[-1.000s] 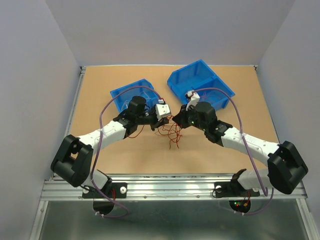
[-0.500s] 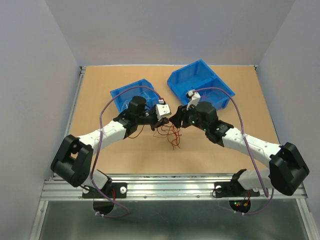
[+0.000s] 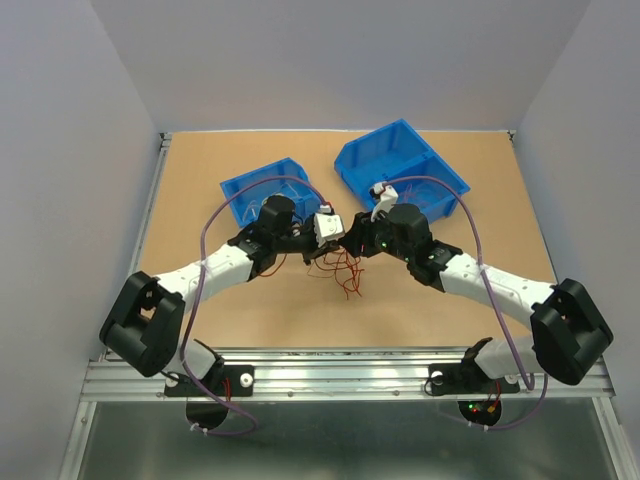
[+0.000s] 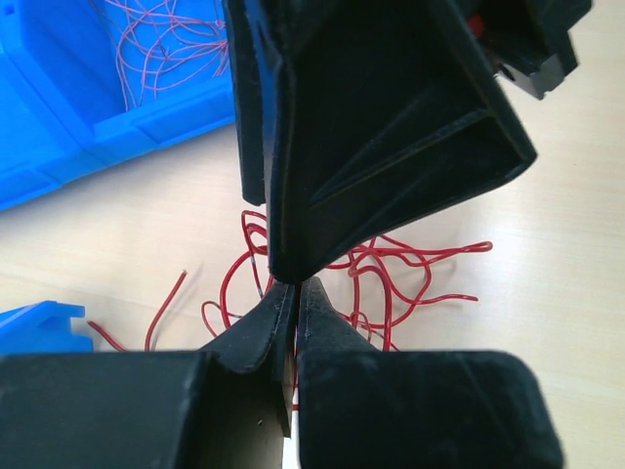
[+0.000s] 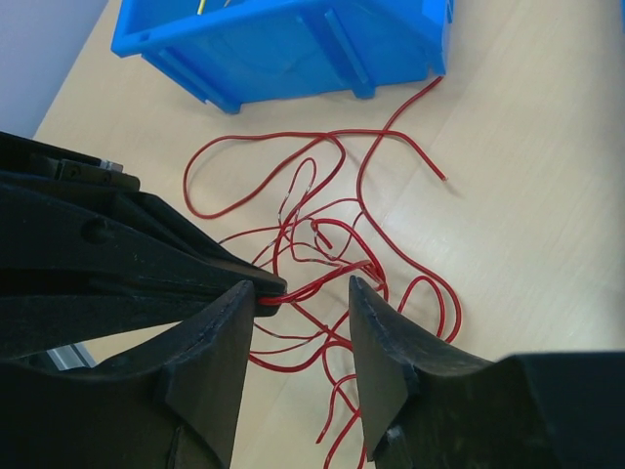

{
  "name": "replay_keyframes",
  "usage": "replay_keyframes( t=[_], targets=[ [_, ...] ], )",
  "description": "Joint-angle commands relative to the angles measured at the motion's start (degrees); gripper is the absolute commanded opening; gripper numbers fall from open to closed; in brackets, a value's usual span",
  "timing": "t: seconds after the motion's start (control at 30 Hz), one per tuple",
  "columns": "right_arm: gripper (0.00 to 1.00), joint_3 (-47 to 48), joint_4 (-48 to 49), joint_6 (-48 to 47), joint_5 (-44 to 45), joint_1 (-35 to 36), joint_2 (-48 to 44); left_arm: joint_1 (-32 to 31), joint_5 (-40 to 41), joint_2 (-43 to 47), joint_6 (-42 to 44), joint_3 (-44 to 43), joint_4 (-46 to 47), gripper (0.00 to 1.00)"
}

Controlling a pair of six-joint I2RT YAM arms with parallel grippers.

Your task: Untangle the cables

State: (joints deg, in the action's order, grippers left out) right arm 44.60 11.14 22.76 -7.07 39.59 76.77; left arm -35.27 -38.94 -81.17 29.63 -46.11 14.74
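The cables [image 3: 340,268] are a loose tangle of thin red wires on the wooden table between the two arms. The right wrist view shows their loops [image 5: 322,236] spread below a blue bin. My left gripper [image 4: 295,288] is shut, and a red strand comes out of its tip [image 5: 271,286]. My right gripper [image 5: 301,288] is open right beside that tip, with the same red strand crossing the gap between its fingers untouched. From above, the left gripper [image 3: 337,238] and the right gripper [image 3: 352,243] meet tip to tip over the tangle. The right gripper's finger [image 4: 391,127] fills much of the left wrist view.
Two blue bins stand behind the arms, one at left [image 3: 262,188] and a larger one at right [image 3: 400,165]. Fine red wires [image 4: 156,44] lie inside the bin seen from the left wrist. Purple cords loop along both arms.
My right gripper has gone from shut to open, letting go of the red strand. Both arms have shifted only slightly, and the left gripper keeps its hold.
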Motion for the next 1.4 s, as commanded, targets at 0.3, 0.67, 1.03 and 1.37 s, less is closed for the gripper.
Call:
replay_keyframes(
  t=[0.3,0.67,1.03,1.37],
  targets=[
    [0.21,3.8,2.9,1.1,0.5,-0.1,2.3,-1.4,0.2,5.5,1.6,2.3,3.6,0.0],
    [0.0,1.0,2.9,-0.8,6.0,-0.2,-5.7,-1.5,1.4,6.8,1.3,3.3,4.9,0.52],
    [0.0,-0.5,3.0,-2.1,6.8,-0.2,-10.6,-1.4,4.2,9.4,-0.2,5.1,7.9,0.63],
    [0.01,-4.3,6.8,-1.8,8.4,-0.1,-17.5,-0.9,7.0,11.2,-3.0,5.9,10.2,0.73]
  ],
)
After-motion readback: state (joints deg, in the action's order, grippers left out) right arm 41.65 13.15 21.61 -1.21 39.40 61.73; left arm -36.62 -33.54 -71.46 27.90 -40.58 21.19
